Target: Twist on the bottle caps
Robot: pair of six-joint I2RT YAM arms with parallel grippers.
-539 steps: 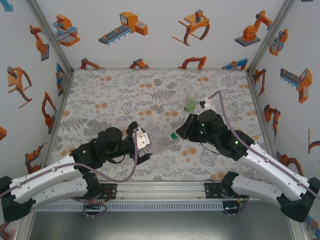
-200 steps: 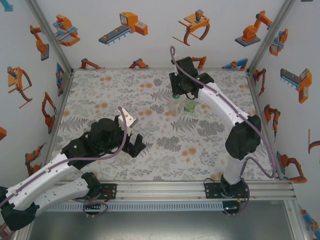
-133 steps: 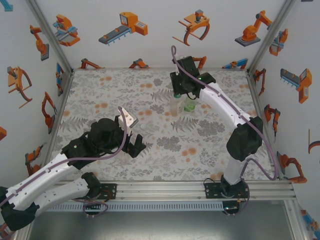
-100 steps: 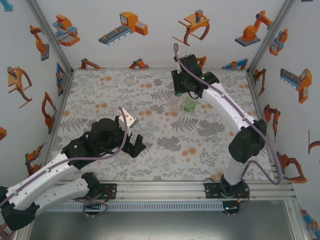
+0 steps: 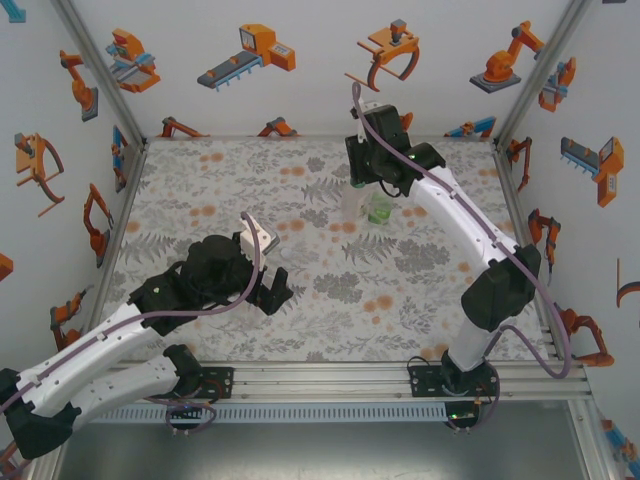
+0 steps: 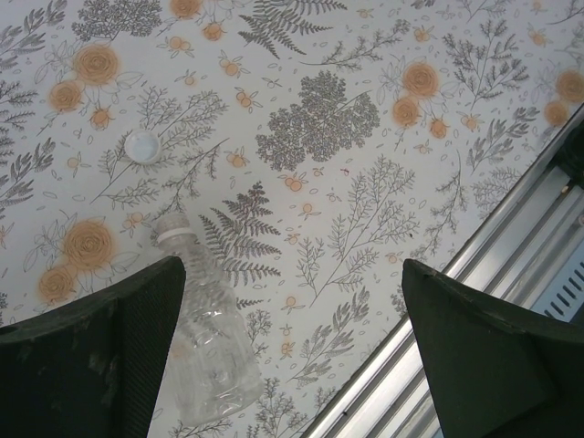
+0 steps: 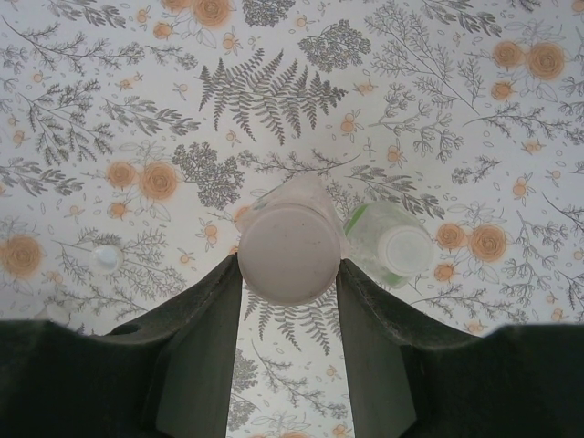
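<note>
Right wrist view: the outstretched right gripper (image 7: 290, 266) pinches an upright clear bottle (image 7: 290, 239) just beside the green bottle (image 7: 391, 245); the left gripper (image 6: 294, 269) hangs wide open, holding nothing.

I look down on a table (image 5: 200, 200) under a white cloth printed with grey ferns and orange flowers. 3 white walls close in the table: back (image 5: 300, 90), left (image 5: 50, 230) and right (image 5: 590, 250), all scattered with orange robot cartoons. An aluminium rail (image 5: 330, 378) runs along the table's near edge.
</note>
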